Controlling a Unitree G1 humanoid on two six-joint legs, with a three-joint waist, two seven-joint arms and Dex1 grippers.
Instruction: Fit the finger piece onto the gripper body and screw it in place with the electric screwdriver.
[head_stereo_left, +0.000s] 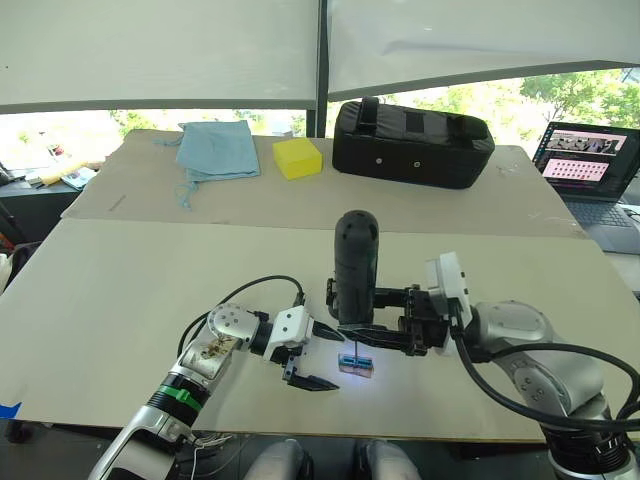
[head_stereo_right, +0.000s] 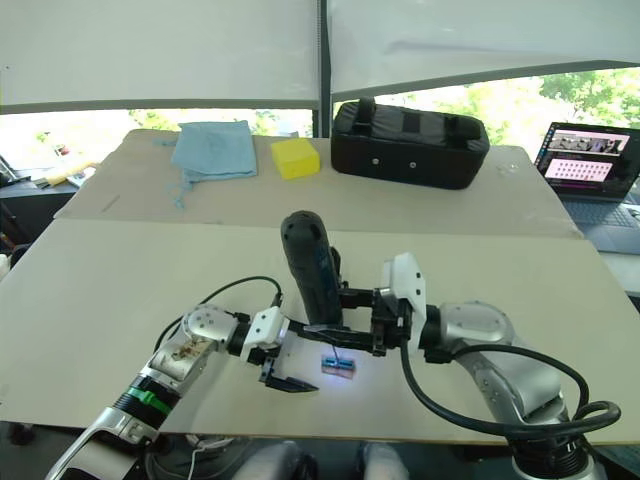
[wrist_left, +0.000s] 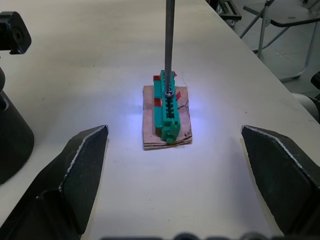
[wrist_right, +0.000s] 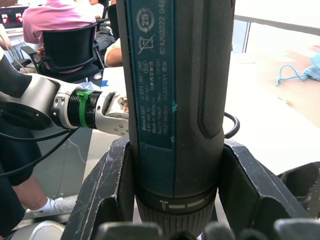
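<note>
The electric screwdriver (head_stereo_left: 355, 260) stands upright over the middle of the table. My right gripper (head_stereo_left: 350, 318) is shut around its dark body (wrist_right: 172, 100). Its bit (wrist_left: 169, 45) comes straight down onto a screw in a small green toothed block (wrist_left: 167, 107), which sits on a brown pad (wrist_left: 167, 137) in a patch of light. My left gripper (head_stereo_left: 337, 362) is open, its fingers (wrist_left: 85, 165) wide apart on either side of the block. A chunky black part (wrist_left: 10, 145), the screwdriver's body, is held off the table above the block. The finger piece is out of view.
At the table's back stand a black padded case (head_stereo_left: 412, 143), a yellow block (head_stereo_left: 297, 157) and a blue cloth (head_stereo_left: 217, 148). A laptop (head_stereo_left: 590, 170) is at the far right. People (wrist_right: 55, 20) sit behind the robot's left arm.
</note>
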